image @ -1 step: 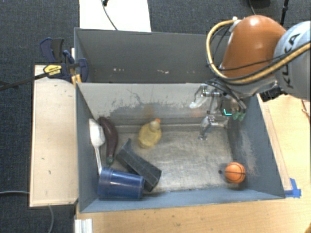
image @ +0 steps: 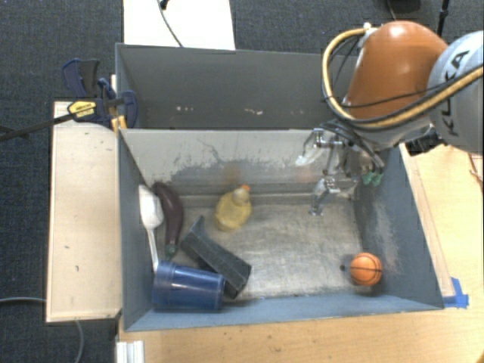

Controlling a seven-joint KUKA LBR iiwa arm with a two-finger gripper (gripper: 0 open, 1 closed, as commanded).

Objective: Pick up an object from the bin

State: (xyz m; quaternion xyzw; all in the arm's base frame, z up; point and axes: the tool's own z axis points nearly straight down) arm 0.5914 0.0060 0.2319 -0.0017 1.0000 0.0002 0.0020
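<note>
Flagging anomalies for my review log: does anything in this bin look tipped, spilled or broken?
Only the blue cup stands out: it lies on its side in the lower-left corner, a dark block against it.

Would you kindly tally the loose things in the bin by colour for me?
White: 1, the spoon
Dark purple: 1, the aubergine-shaped toy
Yellow: 1, the bottle
Dark grey: 1, the block
Blue: 1, the cup
Orange: 1, the ball
Total: 6

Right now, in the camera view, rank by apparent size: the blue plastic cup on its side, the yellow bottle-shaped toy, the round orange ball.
1. blue plastic cup, clearly largest
2. yellow bottle-shaped toy
3. round orange ball, smallest
</note>
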